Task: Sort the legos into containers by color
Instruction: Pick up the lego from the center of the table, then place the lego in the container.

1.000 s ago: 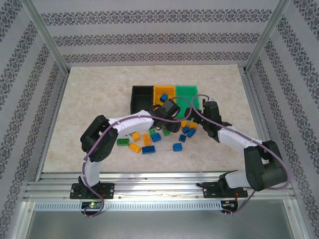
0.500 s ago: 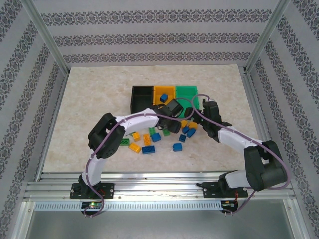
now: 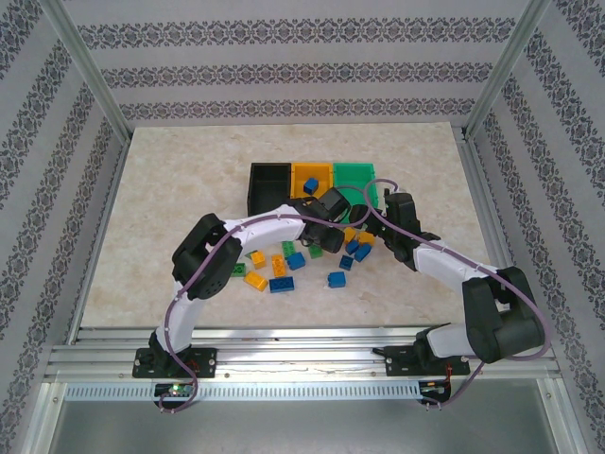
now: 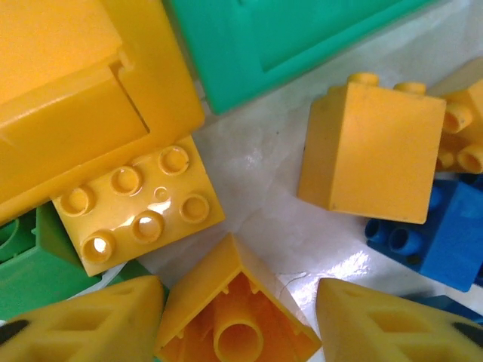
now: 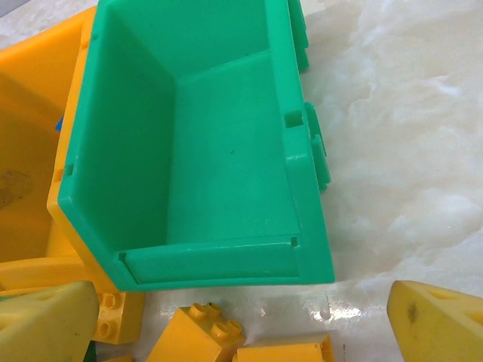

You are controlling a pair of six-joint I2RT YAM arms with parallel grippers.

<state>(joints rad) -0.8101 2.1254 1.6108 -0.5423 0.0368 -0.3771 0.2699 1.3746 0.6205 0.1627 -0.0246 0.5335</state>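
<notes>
Closing on the upturned yellow plastic brick (image 4: 226, 320) from both sides, my left pincer (image 4: 241, 298) is standing partly open on the pale marbled table (image 4: 264, 188), just beside the orange rectangular plastic bin (image 4: 68, 90). The pick is underway, I judge; next is calling for a lift over that rim.

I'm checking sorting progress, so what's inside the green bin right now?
No bricks visible: the green bin shows a bare floor and inner walls from the right wrist camera. Its far end is cut off at that view's top edge, so unchecked.
</notes>
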